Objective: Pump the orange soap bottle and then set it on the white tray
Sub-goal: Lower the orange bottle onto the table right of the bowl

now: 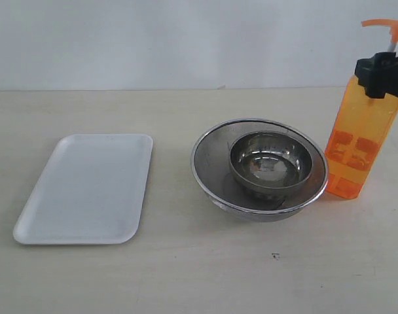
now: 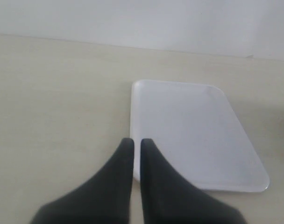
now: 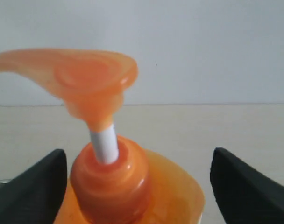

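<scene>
The orange soap bottle (image 1: 356,140) stands upright on the table, right of the bowls, its pump head (image 1: 385,26) raised on a white stem. My right gripper (image 1: 380,75) straddles the bottle's shoulder just under the pump. In the right wrist view its black fingers (image 3: 39,186) stand wide on either side of the bottle (image 3: 109,186), with a gap showing beside the body, so it is open. The white tray (image 1: 88,186) lies flat and bare at the left. My left gripper (image 2: 133,142) hovers shut short of the tray's near edge (image 2: 137,116), holding nothing.
Two nested round steel bowls (image 1: 205,170) sit between the tray and the bottle, the smaller (image 1: 271,160) inside the larger. The bottle's base almost touches the large bowl's rim. A pale wall runs behind the table's far edge.
</scene>
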Robot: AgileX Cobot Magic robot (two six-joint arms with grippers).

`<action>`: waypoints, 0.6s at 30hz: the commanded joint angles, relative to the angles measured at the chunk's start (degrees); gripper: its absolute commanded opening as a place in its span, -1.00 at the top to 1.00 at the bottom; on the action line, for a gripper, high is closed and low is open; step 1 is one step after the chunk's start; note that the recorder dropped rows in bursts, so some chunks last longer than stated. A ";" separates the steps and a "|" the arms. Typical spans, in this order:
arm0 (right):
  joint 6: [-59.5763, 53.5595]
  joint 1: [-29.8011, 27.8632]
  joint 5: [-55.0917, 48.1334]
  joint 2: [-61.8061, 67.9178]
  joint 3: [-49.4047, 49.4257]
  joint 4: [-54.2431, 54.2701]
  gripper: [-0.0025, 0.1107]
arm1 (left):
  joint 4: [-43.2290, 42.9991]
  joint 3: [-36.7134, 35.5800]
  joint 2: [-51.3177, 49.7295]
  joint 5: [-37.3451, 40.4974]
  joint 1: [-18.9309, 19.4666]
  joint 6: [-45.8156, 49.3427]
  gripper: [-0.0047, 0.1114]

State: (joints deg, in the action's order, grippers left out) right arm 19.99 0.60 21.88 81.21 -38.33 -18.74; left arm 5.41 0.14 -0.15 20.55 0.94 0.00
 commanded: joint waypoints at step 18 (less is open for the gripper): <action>0.25 4.59 -11.83 -5.38 -0.38 2.11 -0.54 | -0.29 -0.14 0.15 -0.07 0.13 0.49 0.84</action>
State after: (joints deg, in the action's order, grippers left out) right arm 19.73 5.13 13.14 76.94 -38.57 -17.99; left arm 5.41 0.14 -0.15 20.55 0.94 0.00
